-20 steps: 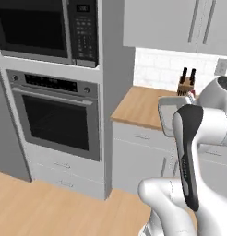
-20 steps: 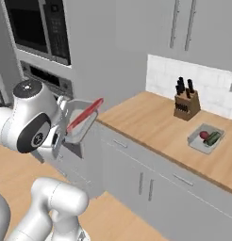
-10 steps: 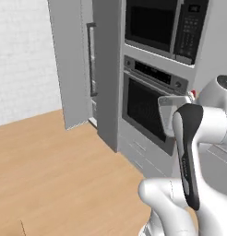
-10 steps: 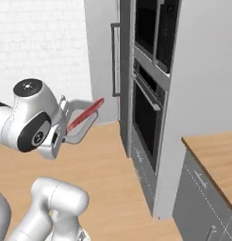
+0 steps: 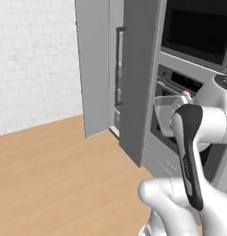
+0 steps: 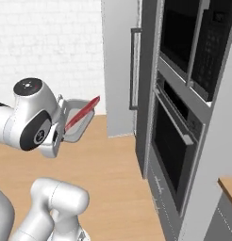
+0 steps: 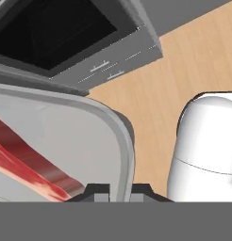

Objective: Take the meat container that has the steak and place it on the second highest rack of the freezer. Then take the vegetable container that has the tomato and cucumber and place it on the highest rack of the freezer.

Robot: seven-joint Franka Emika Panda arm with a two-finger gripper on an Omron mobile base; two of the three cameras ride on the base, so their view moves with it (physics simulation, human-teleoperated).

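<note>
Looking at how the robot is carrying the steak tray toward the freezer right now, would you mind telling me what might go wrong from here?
1. The gripper is shut on only the rim of the meat container, which hangs tilted; the steak lies slanted and could slide out.
2. The freezer looks only slightly open, its handle facing the robot, whose one gripper is occupied, so the racks cannot be reached.
3. The tray is close to the oven in the left base view and could bump it.
</note>
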